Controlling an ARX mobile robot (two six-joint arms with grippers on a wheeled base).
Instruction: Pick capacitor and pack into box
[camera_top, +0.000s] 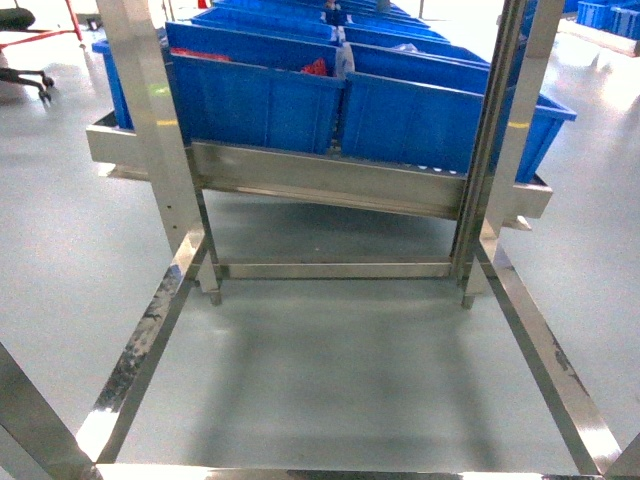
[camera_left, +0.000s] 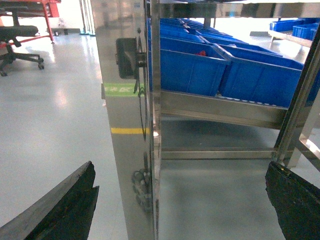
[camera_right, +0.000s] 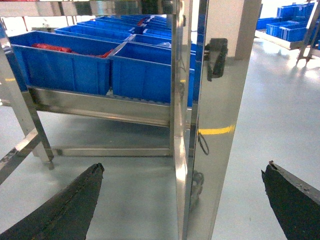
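Note:
No capacitor shows in any view. My left gripper (camera_left: 180, 195) is open, its two black fingers wide apart on either side of a steel upright (camera_left: 132, 125), with nothing between them but that post and the floor. My right gripper (camera_right: 182, 192) is open too, its black fingers spread around another steel upright (camera_right: 200, 125). Neither gripper appears in the head view.
A steel rack (camera_top: 330, 180) carries rows of big blue bins (camera_top: 260, 100), some with red contents (camera_top: 315, 68). Low steel rails (camera_top: 140, 350) frame grey floor in front of me. An office chair (camera_left: 20, 45) stands far left.

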